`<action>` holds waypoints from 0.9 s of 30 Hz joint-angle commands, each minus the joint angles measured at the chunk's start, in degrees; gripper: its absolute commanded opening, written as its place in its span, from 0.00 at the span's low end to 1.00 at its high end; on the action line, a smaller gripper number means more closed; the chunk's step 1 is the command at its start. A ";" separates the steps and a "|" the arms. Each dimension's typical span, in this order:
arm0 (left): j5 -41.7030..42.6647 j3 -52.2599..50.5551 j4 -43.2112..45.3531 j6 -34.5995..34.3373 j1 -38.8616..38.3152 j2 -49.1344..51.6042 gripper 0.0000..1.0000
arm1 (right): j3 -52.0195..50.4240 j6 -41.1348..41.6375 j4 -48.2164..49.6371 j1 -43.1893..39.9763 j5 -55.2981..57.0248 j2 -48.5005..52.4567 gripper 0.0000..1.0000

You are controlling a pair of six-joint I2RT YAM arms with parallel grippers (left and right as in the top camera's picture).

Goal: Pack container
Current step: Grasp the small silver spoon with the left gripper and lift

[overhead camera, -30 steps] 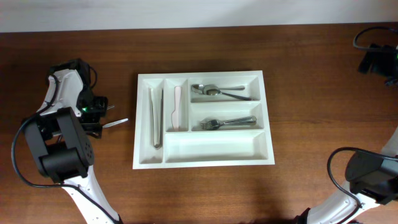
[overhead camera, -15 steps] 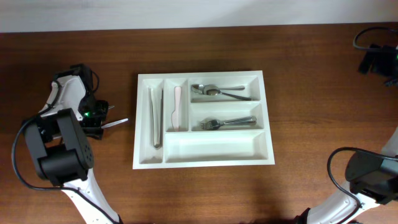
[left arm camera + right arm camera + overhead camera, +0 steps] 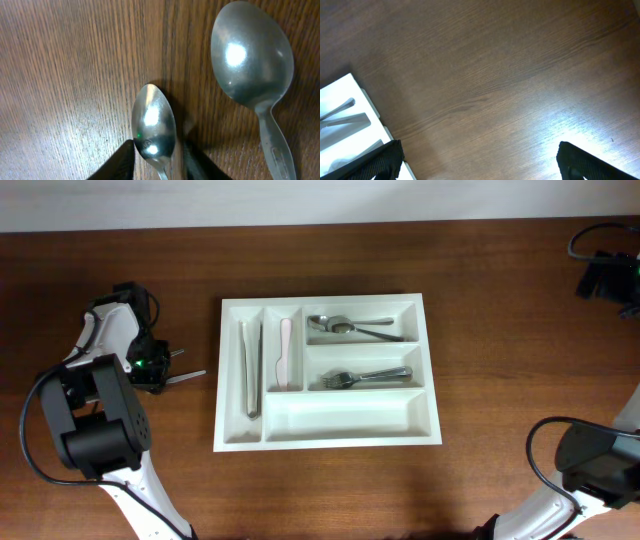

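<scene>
A white cutlery tray (image 3: 340, 418) lay mid-surface (image 3: 500, 380). Left of it, the left gripper (image 3: 159, 165) straddled a small spoon (image 3: 152, 122) beside a bigger spoon (image 3: 250, 55); whether it was clamped could not be told. The right gripper (image 3: 480, 165) stood wide apart.

Wood table (image 3: 330, 500) w/ white tray (image 3: 345, 418); small spoon (image 3: 153, 121), big spoon (image 3: 251, 52), apparently both flat.
</scene>
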 commanded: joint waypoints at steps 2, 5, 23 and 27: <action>-1.22 -0.94 -0.07 0.92 -0.02 0.68 0.28 | 0.07 0.66 0.02 -0.09 0.48 -0.02 0.99; -1.22 -0.94 -0.07 0.98 -0.02 0.68 0.25 | 0.07 0.66 0.02 -0.09 0.48 -0.02 0.99; -1.99 1.66 0.72 20.63 -1.92 -1.25 0.02 | 0.07 0.66 0.07 -0.09 0.48 -0.02 0.99; -3.82 3.48 -0.61 24.50 -5.62 -5.57 0.02 | 0.07 0.66 0.04 -0.09 0.48 -0.02 0.99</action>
